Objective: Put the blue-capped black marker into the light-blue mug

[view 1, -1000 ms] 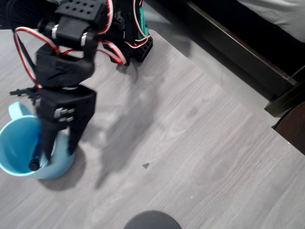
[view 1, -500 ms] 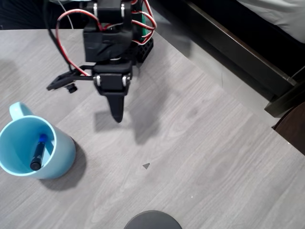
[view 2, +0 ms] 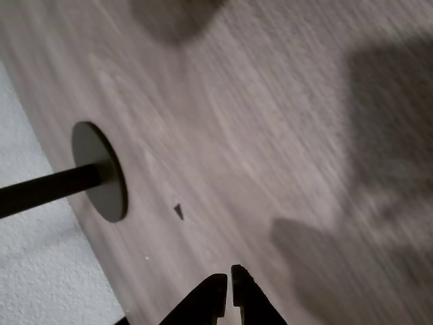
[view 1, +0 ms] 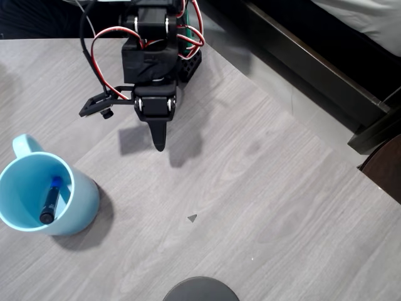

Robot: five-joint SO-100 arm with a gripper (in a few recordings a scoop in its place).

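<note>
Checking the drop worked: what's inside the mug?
The marker lies slanted inside the mug, blue cap toward the handle. The mug floor beneath it is covered. The tool is shut, well clear.

Bare table (view 1: 263,207) lies open — light-blue mug (view 1: 78,200) stands at its left edge, overhead view.

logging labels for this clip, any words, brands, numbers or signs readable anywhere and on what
None can be read.
The blue-capped black marker, lying inside the light-blue mug: any print on its barrel is too small to make out in the overhead view.
The mug: plain, no print seen.
The gripper and arm: no legible marking.
The small dark triangle on the table: a mark, not text.
</note>
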